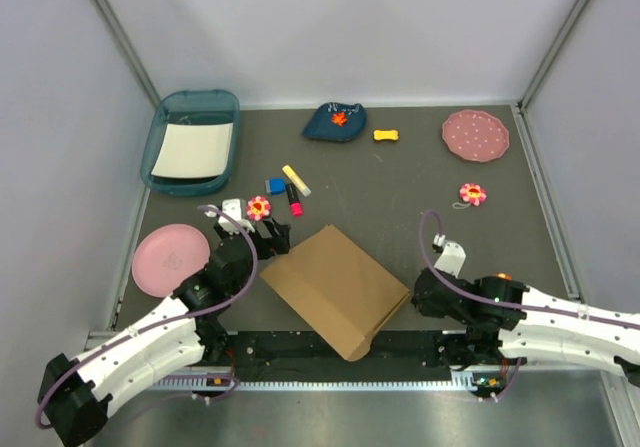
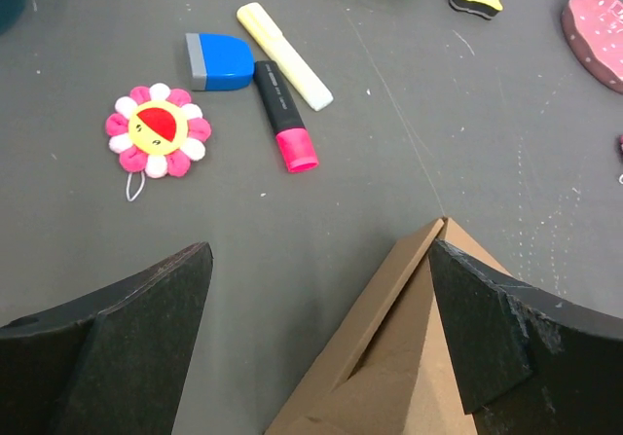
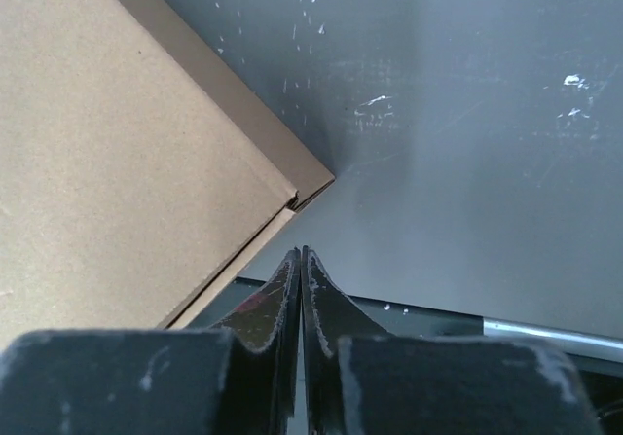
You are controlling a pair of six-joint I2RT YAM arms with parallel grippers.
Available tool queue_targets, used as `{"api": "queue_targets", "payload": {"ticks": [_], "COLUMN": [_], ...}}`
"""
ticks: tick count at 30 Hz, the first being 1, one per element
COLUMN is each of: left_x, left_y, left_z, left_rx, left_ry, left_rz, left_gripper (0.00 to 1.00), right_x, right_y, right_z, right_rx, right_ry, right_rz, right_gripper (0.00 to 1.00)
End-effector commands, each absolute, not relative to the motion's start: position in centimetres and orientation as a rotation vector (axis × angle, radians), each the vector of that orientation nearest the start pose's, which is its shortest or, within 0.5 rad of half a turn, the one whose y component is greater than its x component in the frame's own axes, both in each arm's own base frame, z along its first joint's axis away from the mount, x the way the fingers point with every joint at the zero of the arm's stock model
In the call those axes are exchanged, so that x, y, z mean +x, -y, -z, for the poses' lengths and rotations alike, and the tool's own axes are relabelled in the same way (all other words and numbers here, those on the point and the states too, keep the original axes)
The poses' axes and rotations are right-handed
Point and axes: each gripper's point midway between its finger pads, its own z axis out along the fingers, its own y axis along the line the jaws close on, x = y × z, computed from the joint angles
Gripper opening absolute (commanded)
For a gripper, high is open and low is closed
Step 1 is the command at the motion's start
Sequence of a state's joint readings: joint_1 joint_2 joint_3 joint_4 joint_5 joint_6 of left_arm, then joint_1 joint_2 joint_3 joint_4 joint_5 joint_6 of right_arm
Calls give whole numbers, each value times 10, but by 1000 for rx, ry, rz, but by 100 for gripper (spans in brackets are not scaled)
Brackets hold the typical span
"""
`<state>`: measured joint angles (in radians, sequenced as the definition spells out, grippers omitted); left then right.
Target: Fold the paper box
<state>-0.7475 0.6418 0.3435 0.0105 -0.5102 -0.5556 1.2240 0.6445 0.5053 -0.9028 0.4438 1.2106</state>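
Note:
The paper box [image 1: 335,287] is a brown cardboard piece lying folded on the dark table, one corner hanging over the near edge. My left gripper [image 1: 274,237] stands open at its far-left corner. In the left wrist view that corner of the box [image 2: 409,357] rises between the fingers, close against the right finger [image 2: 487,328], while the left finger [image 2: 146,328] is well clear of it. My right gripper [image 3: 301,253] is shut with nothing in it, its tips just short of the right corner of the box [image 3: 127,143].
A teal tray [image 1: 160,137] with a white sheet stands back left, a pink plate [image 1: 168,257] beside my left arm, a dotted pink plate [image 1: 475,135] back right. Two flower toys [image 1: 259,207] [image 1: 472,194], markers [image 1: 295,179], a blue eraser [image 1: 275,185], a yellow toy [image 1: 386,135] and a dark pouch [image 1: 335,122] lie beyond the box.

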Motion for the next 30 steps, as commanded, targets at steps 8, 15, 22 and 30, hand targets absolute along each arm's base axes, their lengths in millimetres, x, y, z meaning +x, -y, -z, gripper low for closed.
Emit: {"api": "queue_targets", "payload": {"ticks": [8,15,22,30], "left_x": [250,250,259,267], "left_y": [174,188,196,186], "left_z": [-153,-138,-128,-135], "left_rx": [-110,-65,-62,-55], "left_ry": [-1821,-1868,-1905,-1920], "left_rz": [625,657,635,562], "left_gripper": [97,95,95,96], "right_x": [133,200,275,254], "right_y": [-177,-184,-192,-133], "right_z": [-68,-88,-100,-172], "right_rx": [238,284,263,193], "right_ry": [-2440,-2357,-2375,-2274], "right_rz": [-392,-460,-437,-275], "right_gripper": [0,1,2,7]}}
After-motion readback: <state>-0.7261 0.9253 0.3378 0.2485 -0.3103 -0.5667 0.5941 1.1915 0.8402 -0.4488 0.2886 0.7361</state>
